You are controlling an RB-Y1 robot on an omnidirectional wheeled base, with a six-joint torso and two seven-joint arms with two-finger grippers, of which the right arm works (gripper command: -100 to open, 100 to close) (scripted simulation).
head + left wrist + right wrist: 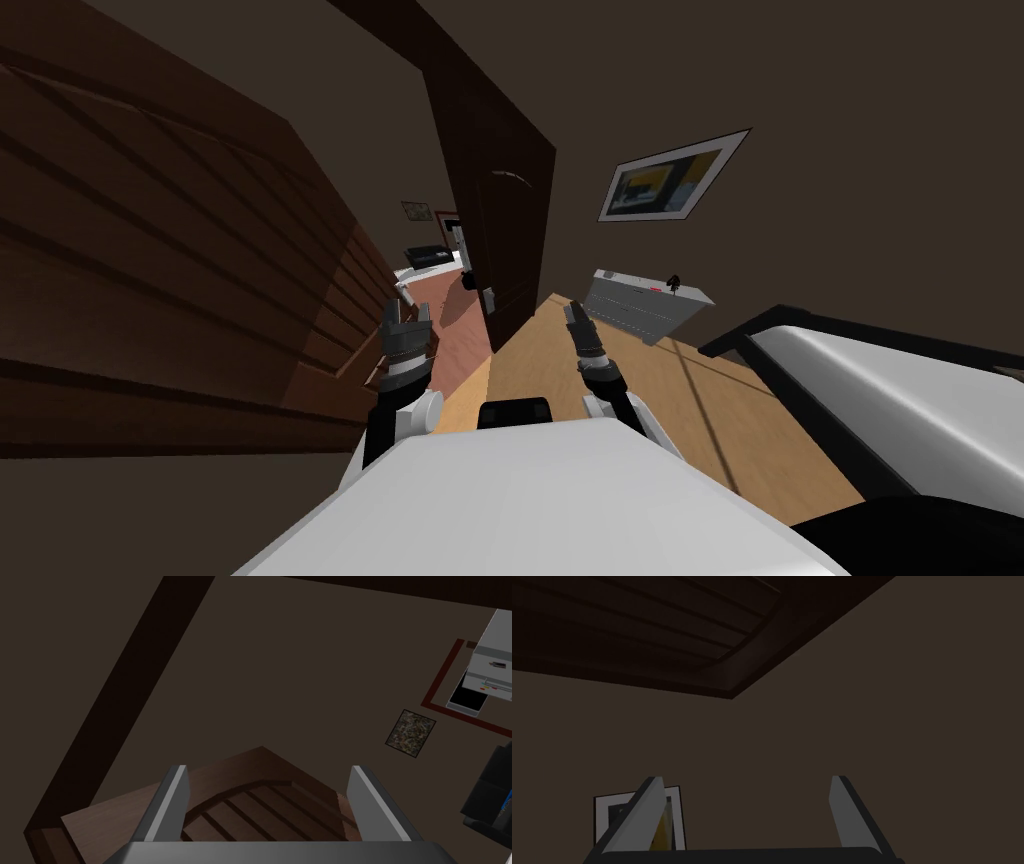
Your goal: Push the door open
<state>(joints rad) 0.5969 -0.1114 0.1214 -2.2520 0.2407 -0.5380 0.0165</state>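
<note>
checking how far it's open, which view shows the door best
The head view: the dark brown door shows nearly whole, ajar, with reddish floor visible past its edge. The right wrist view catches a dark panelled corner, probably the door's. The left wrist view has brown slats I cannot tie to it.

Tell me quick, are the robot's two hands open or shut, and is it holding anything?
Left gripper: open, holding nothing.
Right gripper: open, holding nothing.

gap: narrow open strip between door (515,200) and slatted panel (180,260)
left: slatted panel sits right beside left gripper (406,312)
right: dresser (900,390) well off, wood floor (535,365) free
</note>
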